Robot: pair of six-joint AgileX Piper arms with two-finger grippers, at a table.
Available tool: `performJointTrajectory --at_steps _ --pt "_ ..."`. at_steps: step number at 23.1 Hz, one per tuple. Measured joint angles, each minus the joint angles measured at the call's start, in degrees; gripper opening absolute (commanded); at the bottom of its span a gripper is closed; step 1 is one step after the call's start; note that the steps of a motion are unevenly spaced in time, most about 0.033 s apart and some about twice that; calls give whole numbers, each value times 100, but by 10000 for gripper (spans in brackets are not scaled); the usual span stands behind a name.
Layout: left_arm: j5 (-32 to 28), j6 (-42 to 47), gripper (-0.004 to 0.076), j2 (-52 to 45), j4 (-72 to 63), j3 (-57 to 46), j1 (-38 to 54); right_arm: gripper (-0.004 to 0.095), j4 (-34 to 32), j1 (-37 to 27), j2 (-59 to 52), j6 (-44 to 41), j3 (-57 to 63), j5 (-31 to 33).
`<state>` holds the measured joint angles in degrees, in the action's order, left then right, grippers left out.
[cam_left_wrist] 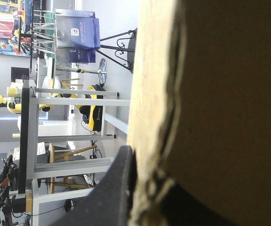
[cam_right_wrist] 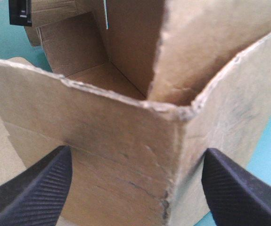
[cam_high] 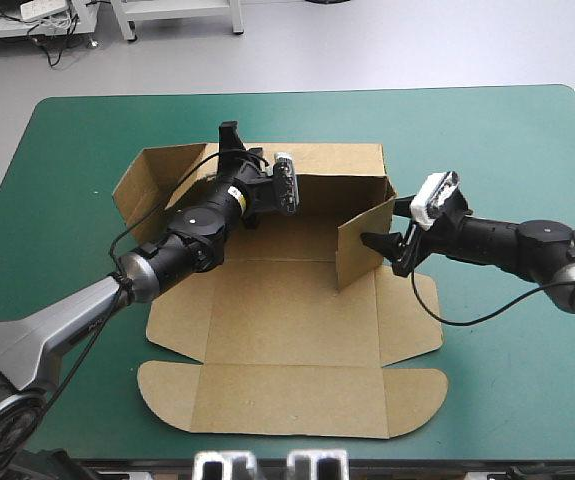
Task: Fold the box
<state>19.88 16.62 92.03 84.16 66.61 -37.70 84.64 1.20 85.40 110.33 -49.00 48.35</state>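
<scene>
At table (cam_high: 57, 160) centre | left claw (cam_high: 231, 136) clamped on box (cam_high: 287, 330) back wall | right claw (cam_right_wrist: 136, 160) agape, straddling raised corner.

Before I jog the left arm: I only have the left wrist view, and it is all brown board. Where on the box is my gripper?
Observer: The left gripper grips the top edge of the far wall of the box.
Operator: And the other arm?
Observer: The right gripper is open, fingers astride a raised corner by the right wall.
Operator: Near panels up?
Observer: No, the near panels lie flat on the teal-green cover.
</scene>
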Motion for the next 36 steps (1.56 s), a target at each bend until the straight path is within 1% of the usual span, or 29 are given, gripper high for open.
performJointTrajectory --at_steps 1,2,3,4,5,9,11,12,14,17,20,21,23,24,27,28,29,36 --pt "10 -5 13 0 -38 0 -13 714 2 158 0 5 0 -177" --pt "117 -22 13 0 -80 4 -84 712 67 441 0 4 0 -571" --pt "215 -49 13 0 -100 4 -131 702 151 588 0 4 0 -823" --pt "423 -156 13 0 -147 4 -229 693 393 835 0 -15 0 -1289" --pt "540 -218 13 4 -191 4 -292 688 548 926 0 -48 0 -1534" --pt "1130 -337 13 12 -566 18 -633 667 983 1056 0 -110 0 -2221" --pt "1219 -365 13 12 -796 53 -685 660 1070 1056 0 -125 0 -2445" --pt "1219 -379 13 6 -875 59 -685 640 1107 1056 0 -125 0 -2463" --pt "1219 -390 13 6 -916 59 -685 549 1173 1056 0 -125 0 -2433" --pt "1196 -410 13 6 -941 59 -685 347 1186 1056 0 -125 0 -2246" --pt "1145 -523 17 -5 -1061 59 -685 184 1214 1044 0 -59 0 -2182" --pt "1132 -584 38 -10 -1142 65 -680 97 1219 1039 0 -13 0 -2203" --pt "1115 -653 97 -21 -1337 89 -673 1 1219 1027 0 23 0 -2264" --pt "1109 -660 141 -28 -1422 91 -673 -22 1219 1021 0 27 -11 -2297" --pt "1109 -679 368 -117 -1834 99 -705 -23 1181 1014 13 -97 -141 -2564" --pt "1115 -673 414 -156 -1972 80 -789 -23 1154 1019 19 -136 -191 -2687" --pt "1115 -661 433 -213 -2093 58 -902 -23 1135 1025 19 -173 -255 -2904" --pt "956 -659 433 -526 -2417 11 -1614 -24 1095 1043 19 -233 -425 -3778"
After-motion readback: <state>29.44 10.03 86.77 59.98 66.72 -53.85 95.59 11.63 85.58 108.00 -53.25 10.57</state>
